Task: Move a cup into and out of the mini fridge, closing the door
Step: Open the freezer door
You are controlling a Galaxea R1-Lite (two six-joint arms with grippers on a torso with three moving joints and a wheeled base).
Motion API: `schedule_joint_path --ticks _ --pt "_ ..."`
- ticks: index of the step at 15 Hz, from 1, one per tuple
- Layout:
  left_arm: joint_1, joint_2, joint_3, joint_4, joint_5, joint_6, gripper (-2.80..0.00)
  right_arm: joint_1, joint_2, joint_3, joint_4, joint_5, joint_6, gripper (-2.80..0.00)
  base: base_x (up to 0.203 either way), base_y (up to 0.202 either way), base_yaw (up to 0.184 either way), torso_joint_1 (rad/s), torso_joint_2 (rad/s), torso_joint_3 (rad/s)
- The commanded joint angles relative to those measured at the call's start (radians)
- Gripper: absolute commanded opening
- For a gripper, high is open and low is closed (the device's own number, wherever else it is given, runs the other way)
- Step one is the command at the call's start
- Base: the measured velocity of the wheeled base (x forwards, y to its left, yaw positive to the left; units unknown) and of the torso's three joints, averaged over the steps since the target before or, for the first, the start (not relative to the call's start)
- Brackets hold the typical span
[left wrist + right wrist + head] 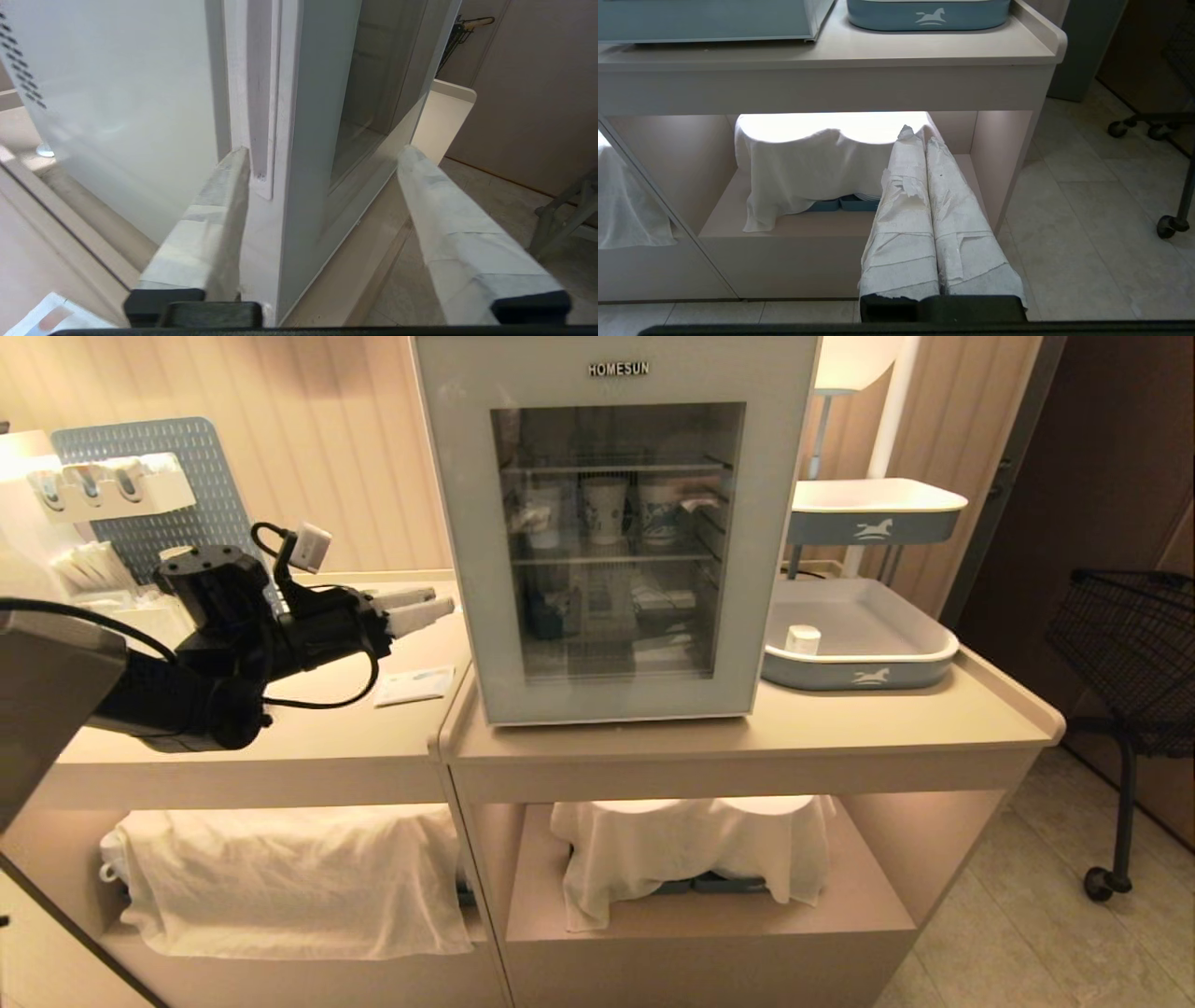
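Note:
The mini fridge (467, 644) stands on the counter with its grey-blue glass door (766, 523) closed. A tiny white cup (802, 638) sits in the tray to the fridge's right. My left gripper (425, 607) is at the fridge's left front corner. In the left wrist view it (323, 150) is open and straddles the door's edge (303, 116). One finger (210, 224) lies along the fridge's side by the seam, the other (448, 224) in front of the glass. My right gripper (920, 135) hangs shut and empty, low before the cabinet shelf.
Paper cups (604, 509) stand on a wire shelf inside the fridge. A grey-blue tray (868, 674) holds the cup, with a second tray (878, 513) above it. A packet (414, 685) lies left of the fridge. White cloths (691, 849) cover the lower shelves. A black wire cart (1130, 653) stands far right.

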Motion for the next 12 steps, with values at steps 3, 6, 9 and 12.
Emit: schedule_joint_path --ticks 3,6,9,12 --pt "-0.005 0.028 -0.024 -0.011 -0.015 -0.017 0.00 0.000 -0.002 0.009 0.000 0.000 -0.001 -2.80 0.000 0.000 0.000 0.000 0.00 0.000" --pt "-0.016 0.001 0.054 -0.018 -0.014 -0.022 0.00 0.000 -0.002 0.009 0.000 0.000 -0.001 -2.80 0.000 0.000 0.000 0.000 0.00 0.000" --pt "-0.024 0.008 0.048 -0.021 -0.020 -0.024 0.00 0.000 -0.002 0.009 0.000 0.000 -0.001 -2.80 0.000 0.000 0.000 0.000 0.00 0.000" --pt "-0.041 0.030 0.032 -0.021 -0.014 -0.025 0.00 0.000 -0.002 0.009 0.000 0.000 -0.001 -2.80 0.000 0.000 0.000 0.000 0.00 0.000"
